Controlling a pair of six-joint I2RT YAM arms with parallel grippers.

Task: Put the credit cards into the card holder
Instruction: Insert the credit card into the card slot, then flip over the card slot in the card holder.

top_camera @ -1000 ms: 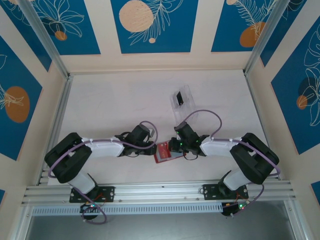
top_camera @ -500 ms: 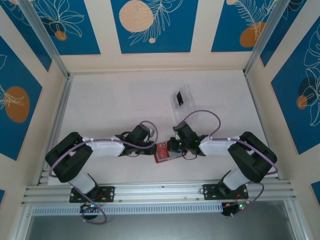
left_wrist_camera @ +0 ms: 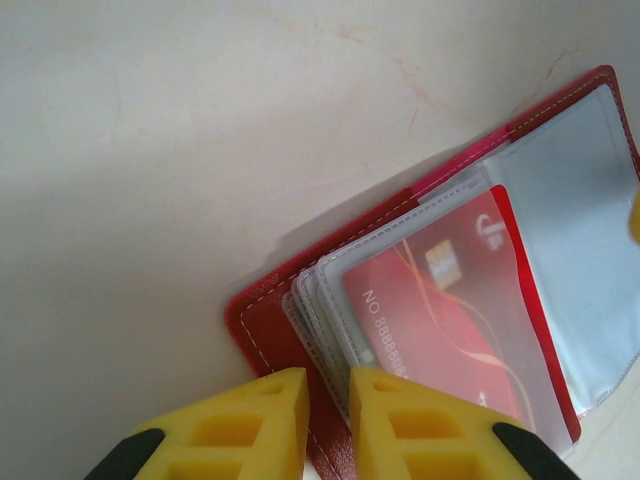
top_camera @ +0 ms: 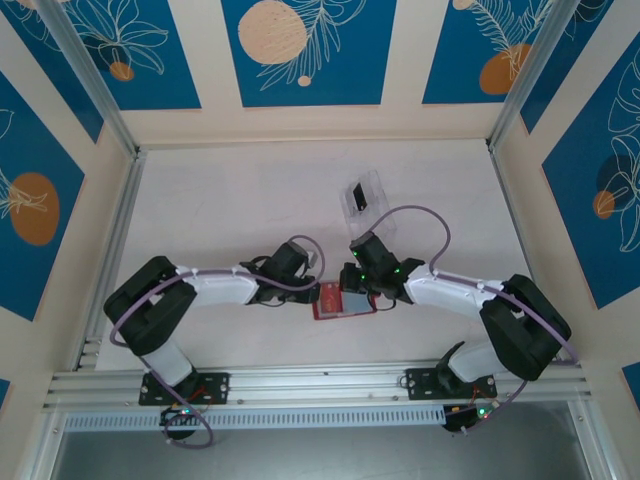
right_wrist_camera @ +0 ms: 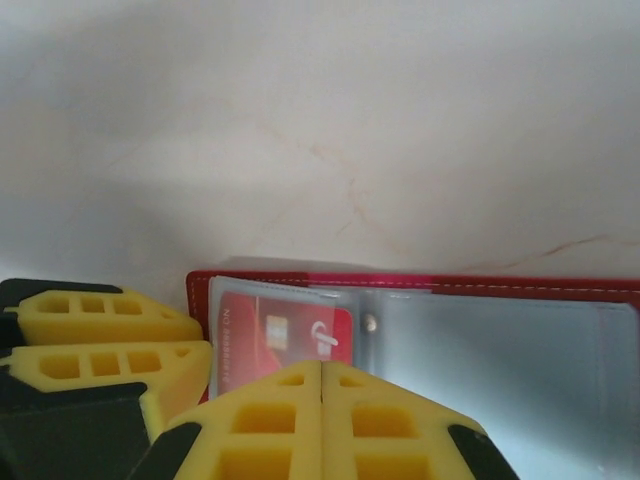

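The card holder (top_camera: 335,309) lies open on the table between both arms, red cover down, its clear grey sleeves up. In the left wrist view my left gripper (left_wrist_camera: 328,385) is closed to a narrow gap on the card holder's (left_wrist_camera: 262,322) left edge, with cover and sleeve edges between the fingers. A red credit card (left_wrist_camera: 450,310) sits inside the top sleeve. My right gripper (right_wrist_camera: 321,368) is shut, fingertips touching, right at the red card (right_wrist_camera: 285,332) over the card holder (right_wrist_camera: 520,288). The left gripper (right_wrist_camera: 195,342) shows at its left. A black card (top_camera: 357,197) stands in the tray behind.
A clear plastic tray (top_camera: 372,186) stands behind the right gripper (top_camera: 360,290), mid-table. Aluminium rails run along the table's left, right and near edges. The pale table top (top_camera: 230,200) lies open to the far left and far right.
The right arm has stretched out, its elbow swinging right. Both grippers shifted slightly toward the far side, and the card holder slightly right. The left arm's elbow rose a little.
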